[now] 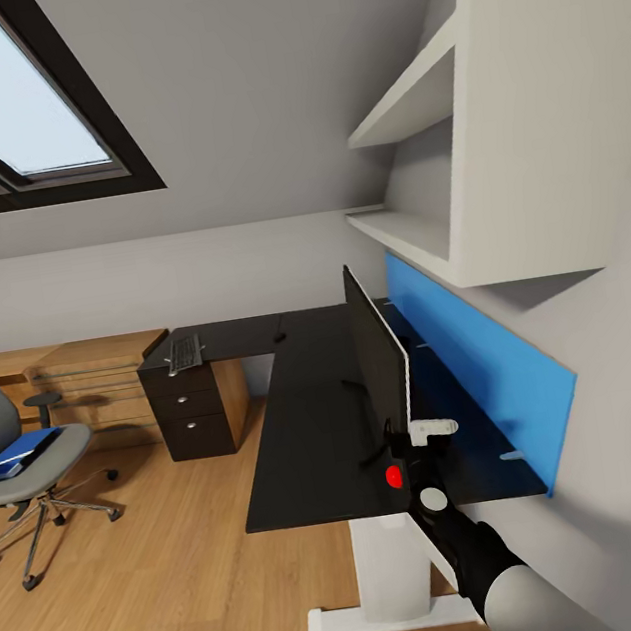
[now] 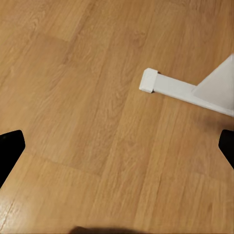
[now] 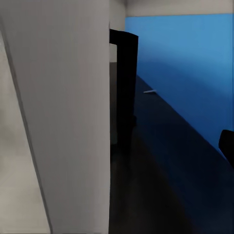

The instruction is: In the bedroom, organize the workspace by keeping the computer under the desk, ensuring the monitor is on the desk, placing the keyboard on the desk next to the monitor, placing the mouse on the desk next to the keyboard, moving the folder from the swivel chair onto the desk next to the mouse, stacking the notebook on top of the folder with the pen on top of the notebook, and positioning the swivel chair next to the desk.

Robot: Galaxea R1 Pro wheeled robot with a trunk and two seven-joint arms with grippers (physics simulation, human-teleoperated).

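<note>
1. Grey chair [image 1: 12, 447] stands at the far left on the wood floor [image 1: 176, 599], well apart from the desk [image 1: 312, 427]. Its chrome star base and black castors show; a blue folder [image 1: 13, 454] lies flat on the seat.
2. Light-wood chest [image 1: 97, 378] sits against the wall between the chair and the desk's black drawer unit [image 1: 193, 410], which has round silver knobs.
3. Black keyboard [image 1: 184, 353] lies on the desk's far wing, above the drawer unit, well away from the monitor [image 1: 378, 362].
4. Glossy black, the L-shaped desk top runs toward the camera; a broad bare strip lies between its left edge and the monitor. Open floor spreads left of that edge. A white leg and foot [image 2: 168, 87] stand under the near end.
5. Seen nearly edge-on, the monitor is upright on the desk, black front facing left, silver-white back facing the blue wall panel [image 1: 485, 366]. Only a narrow lane of desk separates its back from the panel.
6. Right gripper [image 1: 415, 442] is at the monitor's near lower edge; I cannot tell whether it is gripping. In the right wrist view the pale back [image 3: 58, 112] is very close, with the black neck [image 3: 126, 87] beyond.
7. Left gripper [image 2: 117, 146] hangs over bare floor near the white foot, its fingers [image 2: 9, 148] spread wide with nothing between.
</note>
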